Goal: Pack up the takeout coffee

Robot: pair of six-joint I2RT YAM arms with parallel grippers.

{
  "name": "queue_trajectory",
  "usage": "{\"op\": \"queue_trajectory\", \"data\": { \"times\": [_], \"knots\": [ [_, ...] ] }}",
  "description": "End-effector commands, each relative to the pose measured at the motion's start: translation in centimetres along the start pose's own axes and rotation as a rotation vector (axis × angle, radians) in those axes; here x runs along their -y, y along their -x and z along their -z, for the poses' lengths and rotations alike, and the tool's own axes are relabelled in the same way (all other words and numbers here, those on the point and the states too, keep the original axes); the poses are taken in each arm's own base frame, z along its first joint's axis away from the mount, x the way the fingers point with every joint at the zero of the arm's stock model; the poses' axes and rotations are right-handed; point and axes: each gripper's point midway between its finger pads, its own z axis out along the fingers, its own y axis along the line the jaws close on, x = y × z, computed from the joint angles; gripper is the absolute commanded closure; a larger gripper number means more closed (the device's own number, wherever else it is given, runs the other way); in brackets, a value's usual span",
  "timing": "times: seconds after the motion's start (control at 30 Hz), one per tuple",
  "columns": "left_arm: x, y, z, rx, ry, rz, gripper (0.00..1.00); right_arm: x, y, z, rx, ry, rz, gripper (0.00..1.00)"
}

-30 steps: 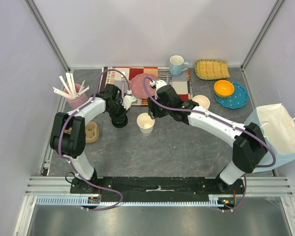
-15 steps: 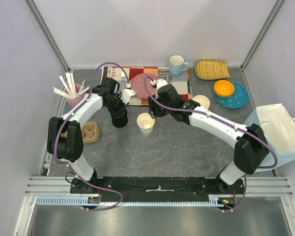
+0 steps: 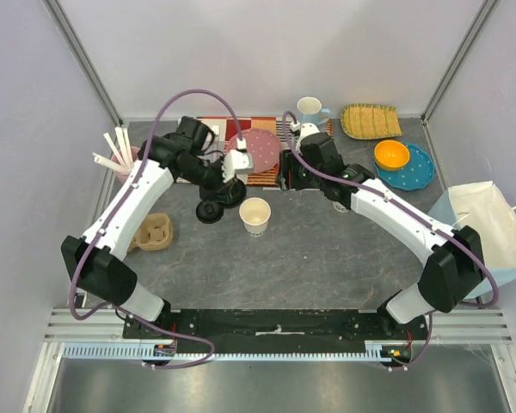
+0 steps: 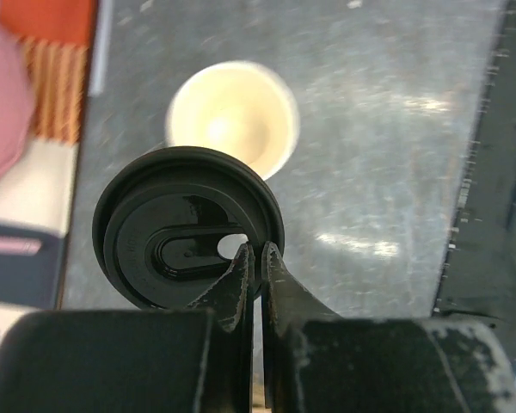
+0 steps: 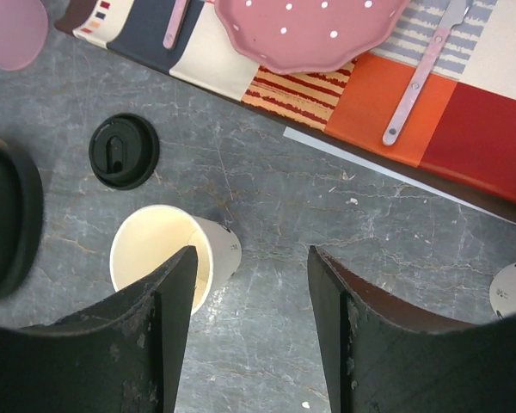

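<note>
Vs a second ago: both arms have pulled back from mid-bench (image 3: 327, 267) toward the far edge. The left arm (image 3: 125, 202) is stretched out long, elbow now down by the left edge. The right arm (image 3: 396, 215) has swung its wrist up over the mat (image 5: 378, 95). The left gripper (image 4: 257, 249) no longer covers the black lid (image 3: 211, 211). Lid lies flat on the bench, same spot, mostly exposed from above. The paper cup (image 3: 254, 215) hasn't moved: upright, lidless, mid-bench, just right of the lid, not touching it. The cardboard carrier (image 3: 152, 232) by the left edge shows more now.

Room: big bare stretch between cup and near edge. Right edge is taken by the pale blue bag (image 3: 490, 232), mouth open. Far edge is crowded with the mat and the pink plate (image 3: 260, 155).

Claws: left is pinched tight on a second black lid, tips clamped on its near rim in its wrist view; the right wrist view shows nothing on the lid on the bench. The right gripper (image 5: 251, 251) is spread wide and empty, cup below its left finger.

Hidden: that finger cuts off part of the cup's rim. A second cup (image 5: 512, 288) is clipped at the frame edge in the right wrist view and buried under the right arm from above. Left wrist view is blurred, cup is a smear.
</note>
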Motion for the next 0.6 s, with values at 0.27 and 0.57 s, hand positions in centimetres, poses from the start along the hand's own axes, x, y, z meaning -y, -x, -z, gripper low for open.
{"op": "queue_trajectory", "data": {
  "times": [0.27, 0.57],
  "knots": [
    [6.3, 2.8, -5.0, -0.095, -0.186, -0.246, 0.98, 1.8, 2.1, 3.0, 0.076, -0.001, -0.096, 0.38],
    [4.5, 2.9, -6.6, -0.119, -0.136, -0.298, 0.98, 2.8, 1.6, 3.2, 0.069, -0.014, -0.115, 0.38]
  ]
}}
